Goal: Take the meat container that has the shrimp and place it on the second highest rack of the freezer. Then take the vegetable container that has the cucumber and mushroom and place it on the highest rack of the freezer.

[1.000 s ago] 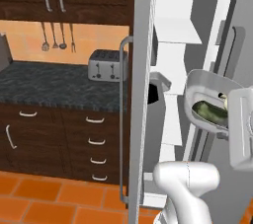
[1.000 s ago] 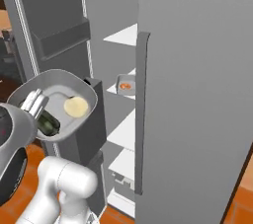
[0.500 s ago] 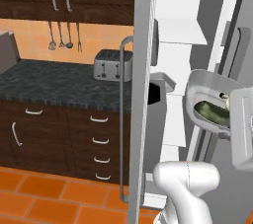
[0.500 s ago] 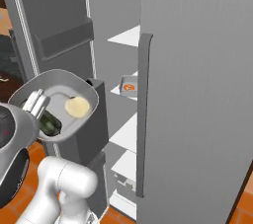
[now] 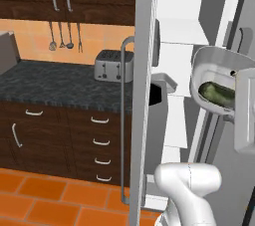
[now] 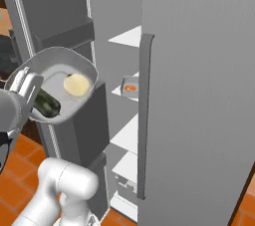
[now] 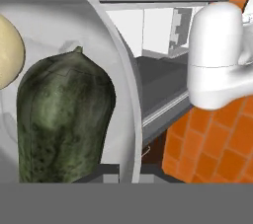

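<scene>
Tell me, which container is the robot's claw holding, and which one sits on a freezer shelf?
The claw holds the vegetable container with cucumber and mushroom. The shrimp container sits on the shelf.

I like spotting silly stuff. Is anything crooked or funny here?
Yes. The vegetable container is tipped up steeply on its edge, held by the gripper at its rim, beside the open freezer. The cucumber has settled at the low side and the mushroom sits above it. Nothing has spilled.

Gripper (image 6: pixel 31 101) holds vegetable container (image 6: pixel 74 59) with cucumber (image 6: pixel 46 104), apparently mushroom (image 6: pixel 76 85); meat container (image 6: pixel 130 87) shelved
</scene>
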Available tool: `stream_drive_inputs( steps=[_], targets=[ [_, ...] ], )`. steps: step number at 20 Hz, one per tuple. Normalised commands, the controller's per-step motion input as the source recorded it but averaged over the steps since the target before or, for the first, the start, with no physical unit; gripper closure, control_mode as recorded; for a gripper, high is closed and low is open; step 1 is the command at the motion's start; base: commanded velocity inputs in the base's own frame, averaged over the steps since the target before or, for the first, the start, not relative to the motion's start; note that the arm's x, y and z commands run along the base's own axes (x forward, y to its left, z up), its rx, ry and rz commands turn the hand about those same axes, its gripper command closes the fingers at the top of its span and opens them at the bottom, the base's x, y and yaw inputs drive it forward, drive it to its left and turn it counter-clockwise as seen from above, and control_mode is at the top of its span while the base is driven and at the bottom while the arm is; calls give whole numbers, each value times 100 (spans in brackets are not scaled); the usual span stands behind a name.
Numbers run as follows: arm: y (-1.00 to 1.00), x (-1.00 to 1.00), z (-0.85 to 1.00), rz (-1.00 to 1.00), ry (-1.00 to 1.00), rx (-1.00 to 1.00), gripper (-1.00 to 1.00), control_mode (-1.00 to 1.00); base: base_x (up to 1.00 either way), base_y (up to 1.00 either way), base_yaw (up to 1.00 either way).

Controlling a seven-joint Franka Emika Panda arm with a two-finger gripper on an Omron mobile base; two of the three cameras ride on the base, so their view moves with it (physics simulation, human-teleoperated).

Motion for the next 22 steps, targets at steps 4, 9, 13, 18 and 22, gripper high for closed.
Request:
stream_drive_inputs(
  steps=[4,9,13,18,22],
  targets=[
    [-3,39,20,-11,-8,-28,100,-100,0,0,0],
    [-27,72,14,0,0,-14,100,-100,0,0,0],
    [-47,39,10,0,0,-7,100,-100,0,0,0],
    [-5,75,14,0,0,-4,100,-100,0,0,0],
    [-29,54,19,4,0,2,100,-100,0,0,0]
  ],
)
